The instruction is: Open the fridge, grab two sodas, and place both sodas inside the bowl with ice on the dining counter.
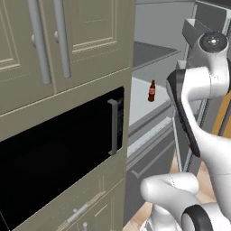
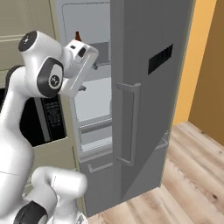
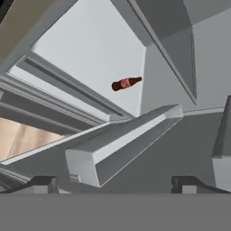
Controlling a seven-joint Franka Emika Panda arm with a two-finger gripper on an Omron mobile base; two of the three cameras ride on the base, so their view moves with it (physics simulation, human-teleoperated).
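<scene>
The fridge (image 2: 148, 87) is standing with its grey door swung wide open, the long bar handle (image 2: 131, 124) and the black display panel (image 2: 160, 58) showing on the door's outer face in the right base view; the pale shelved interior (image 1: 149, 101) is lying exposed beside the beige cabinet (image 1: 67, 45) that is holding the black microwave (image 1: 54, 149); one soda (image 1: 152, 91) is standing upright on a pale shelf, toward the back of that shelf and well in from its front edge, its dark brown cap and reddish label facing outward; in the hand view the same bottle (image 3: 126, 83) is appearing tilted almost sideways because the camera is rolled, and it is sitting near the shelf's far corner where the back wall and a side wall are meeting; in the right base view a dark bottle top (image 2: 78, 36) is peeking out just above the robot's hand, though which bottle it is cannot be told; the gripper (image 3: 116, 182) is reaching into the opening of the fridge with its two dark fingertips (image 3: 41, 182) spread as wide as they go, gripping nothing and well apart from the soda; a door bin (image 3: 122, 144) is lying between the hand and the shelf in the hand view; wooden floor (image 2: 192, 175) is showing below the open door.
</scene>
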